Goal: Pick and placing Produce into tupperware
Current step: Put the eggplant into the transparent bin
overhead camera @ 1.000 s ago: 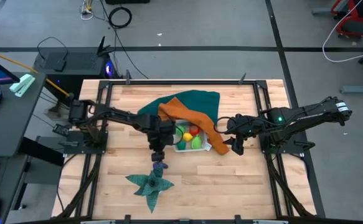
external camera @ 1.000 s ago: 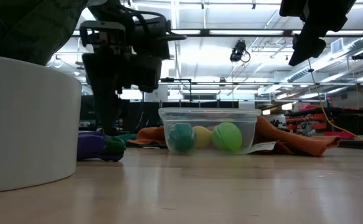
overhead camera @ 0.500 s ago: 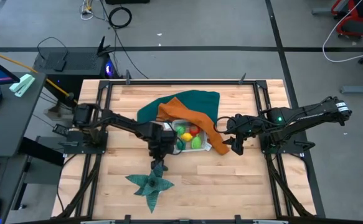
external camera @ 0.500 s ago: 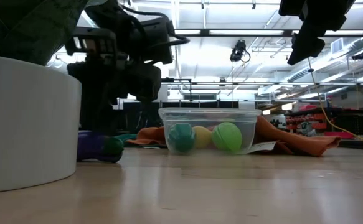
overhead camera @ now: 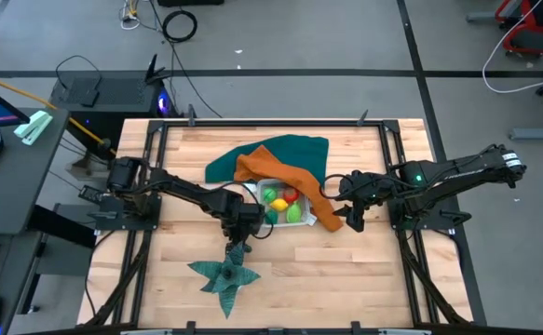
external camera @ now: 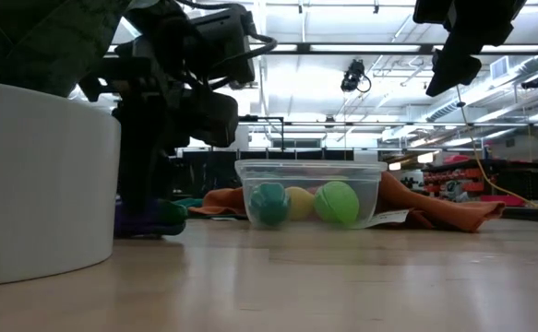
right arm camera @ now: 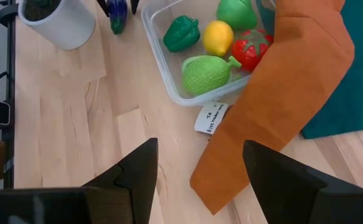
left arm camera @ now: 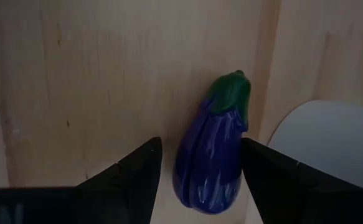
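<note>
five pieces of produce [right arm camera: 206,73] lie in the tupperware [overhead camera: 258,221] at the counter's [overhead camera: 346,270] middle. the eggplant [left arm camera: 213,155] lies on the counter between the left hand's [left arm camera: 198,171] fingers, beside the pot [right arm camera: 60,22]. the right hand [overhead camera: 353,220] hangs right of the tupperware.

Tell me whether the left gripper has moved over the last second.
Yes. In the high view the left gripper has come down toward the potted plant, its jaws now straddling the purple eggplant.
</note>
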Controlling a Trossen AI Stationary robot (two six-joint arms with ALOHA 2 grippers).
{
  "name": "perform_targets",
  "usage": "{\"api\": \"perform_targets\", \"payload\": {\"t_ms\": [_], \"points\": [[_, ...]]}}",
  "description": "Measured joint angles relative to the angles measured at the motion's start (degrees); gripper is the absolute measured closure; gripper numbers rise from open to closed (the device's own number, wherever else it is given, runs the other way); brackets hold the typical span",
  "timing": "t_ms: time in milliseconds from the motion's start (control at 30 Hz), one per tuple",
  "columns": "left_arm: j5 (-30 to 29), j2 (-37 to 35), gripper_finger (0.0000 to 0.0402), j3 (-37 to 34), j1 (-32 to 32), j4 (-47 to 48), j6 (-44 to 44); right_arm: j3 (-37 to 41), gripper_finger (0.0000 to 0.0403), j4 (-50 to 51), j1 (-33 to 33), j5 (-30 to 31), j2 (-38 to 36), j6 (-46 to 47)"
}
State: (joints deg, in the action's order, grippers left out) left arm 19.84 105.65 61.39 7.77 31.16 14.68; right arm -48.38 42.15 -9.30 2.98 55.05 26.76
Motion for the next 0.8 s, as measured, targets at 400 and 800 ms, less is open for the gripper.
{"api": "perform_targets", "payload": {"t_ms": [400, 800], "points": [[-4.46, -0.09, 0.0230, 0.07, 1.22, 0.07, 0.15, 0.00, 0.0210, 0.00, 0.00, 0.00, 0.00, 0.00], [-5.50, 0.20, 0.0255, 3.99, 0.49, 4.33, 0.15, 0.00, 0.0228, 0.00, 0.00, 0.00, 0.00, -0.26]]}}
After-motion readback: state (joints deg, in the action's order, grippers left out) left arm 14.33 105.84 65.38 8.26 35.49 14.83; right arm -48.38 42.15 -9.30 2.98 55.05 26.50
